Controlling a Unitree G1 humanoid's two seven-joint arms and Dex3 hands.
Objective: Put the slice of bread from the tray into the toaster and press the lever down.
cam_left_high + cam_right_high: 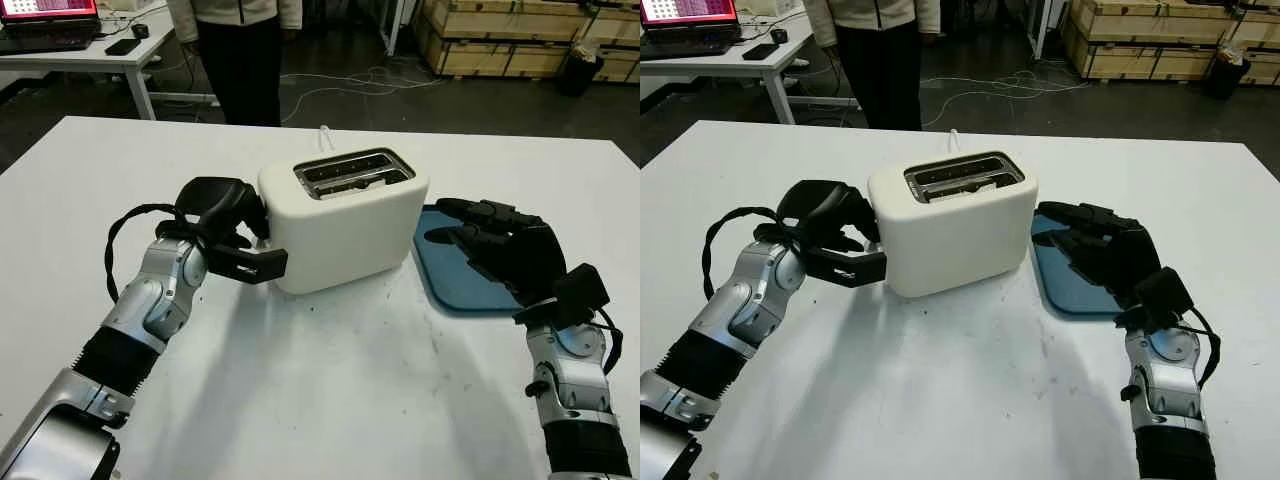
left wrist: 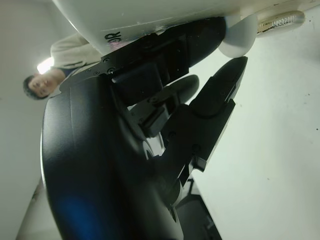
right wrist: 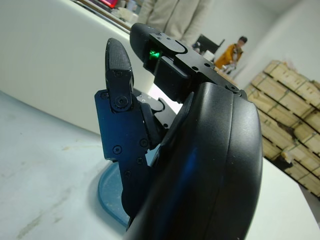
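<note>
The left hand (image 1: pixel 232 222) was pressed against the left end of the toaster (image 1: pixel 345 225), its fingers (image 2: pixel 210 37) curled at the lever (image 2: pixel 239 37), which sat low on that end wall near the table; whether they gripped it or only pushed on it could not be told. The cream toaster stood in the middle of the white table (image 1: pixel 330 400), and in its top slots a pale edge showed, too unclear to call bread. To its right the right hand (image 1: pixel 1102 245) hovered over the blue tray (image 1: pixel 455 285), holding nothing. A person (image 1: pixel 240 45) stood beyond the table's far edge.
</note>
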